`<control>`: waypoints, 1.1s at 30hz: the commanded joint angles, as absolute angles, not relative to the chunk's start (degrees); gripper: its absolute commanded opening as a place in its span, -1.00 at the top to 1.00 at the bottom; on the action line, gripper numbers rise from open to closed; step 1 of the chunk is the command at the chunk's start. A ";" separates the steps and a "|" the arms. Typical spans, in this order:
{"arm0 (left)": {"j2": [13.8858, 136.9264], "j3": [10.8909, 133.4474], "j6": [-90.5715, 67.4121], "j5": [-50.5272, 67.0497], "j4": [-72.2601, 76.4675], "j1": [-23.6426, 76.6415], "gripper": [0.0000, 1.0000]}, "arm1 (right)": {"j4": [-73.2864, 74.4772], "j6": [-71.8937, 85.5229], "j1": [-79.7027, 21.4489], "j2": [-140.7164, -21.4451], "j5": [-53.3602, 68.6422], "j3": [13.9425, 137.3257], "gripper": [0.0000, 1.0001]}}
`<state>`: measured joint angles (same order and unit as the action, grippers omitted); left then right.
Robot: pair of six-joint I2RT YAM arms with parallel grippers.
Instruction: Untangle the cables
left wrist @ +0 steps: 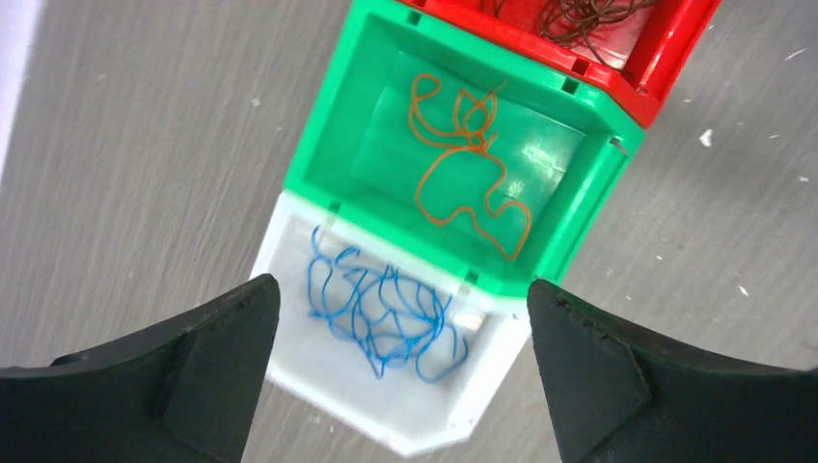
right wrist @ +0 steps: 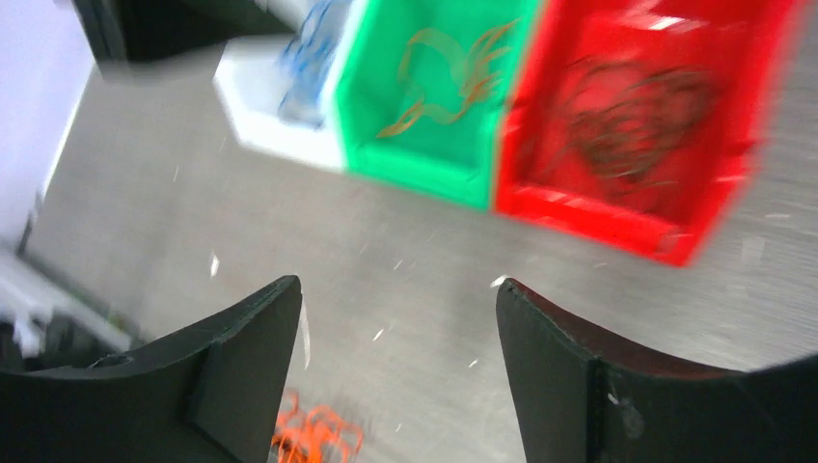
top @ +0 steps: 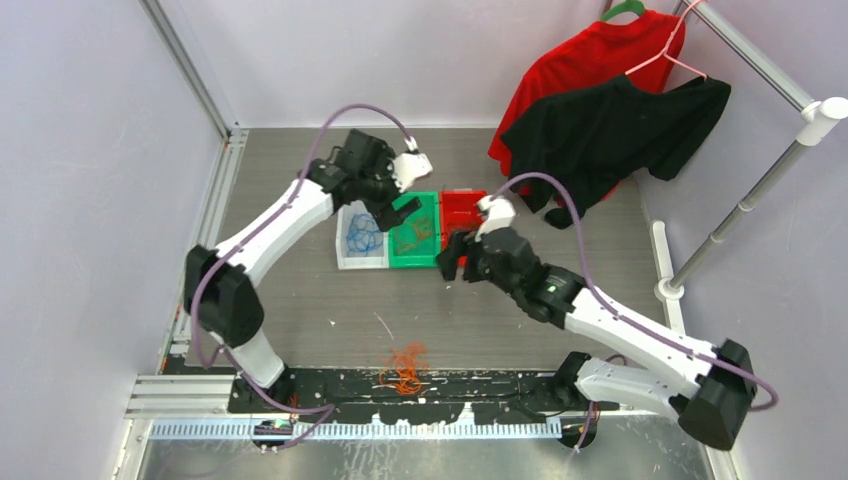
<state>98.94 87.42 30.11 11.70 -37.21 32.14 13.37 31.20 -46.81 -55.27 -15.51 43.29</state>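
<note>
Blue cables (left wrist: 381,313) lie bunched in the white bin (left wrist: 289,241). One orange cable (left wrist: 463,178) lies looped in the green bin (left wrist: 333,125), and dark cables (right wrist: 627,116) fill the red bin (right wrist: 695,236). A loose orange tangle of cables (top: 403,368) sits on the table by the arm bases. My left gripper (left wrist: 400,287) hangs open above the white and green bins, holding nothing. Just in front of the bins, my right gripper (right wrist: 397,286) is open and empty over bare table, with the orange tangle (right wrist: 313,434) low at its left finger.
The three bins stand side by side mid-table (top: 415,232). A red shirt (top: 590,60) and a black shirt (top: 620,125) hang from a metal rack (top: 745,200) at the back right. Walls close in the left and back.
</note>
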 commanded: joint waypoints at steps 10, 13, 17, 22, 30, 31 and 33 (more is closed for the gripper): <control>82.60 90.88 28.75 25.52 -63.58 20.70 -0.99 | 22.10 17.76 -69.13 -80.08 2.21 50.01 -0.68; 79.67 89.59 28.83 27.08 -64.70 20.24 -0.99 | 21.11 18.05 -69.23 -84.69 0.61 50.46 -0.44; 77.04 88.75 27.37 27.39 -64.40 19.90 -0.99 | 19.62 20.12 -68.03 -88.70 -1.84 52.70 0.37; 73.33 86.42 27.11 27.52 -63.62 18.03 -0.99 | 16.51 23.31 -61.23 -84.74 1.23 53.08 0.95; 68.52 81.94 27.54 29.04 -63.24 14.89 -1.00 | 13.47 27.44 -53.08 -78.67 -0.12 51.88 0.98; 68.15 81.55 27.50 29.29 -63.24 14.70 -0.99 | 13.08 27.85 -52.55 -77.85 -0.64 51.59 0.98; 67.53 80.83 27.66 29.88 -63.41 14.58 -0.99 | 12.89 28.12 -52.18 -75.93 -1.55 51.10 0.98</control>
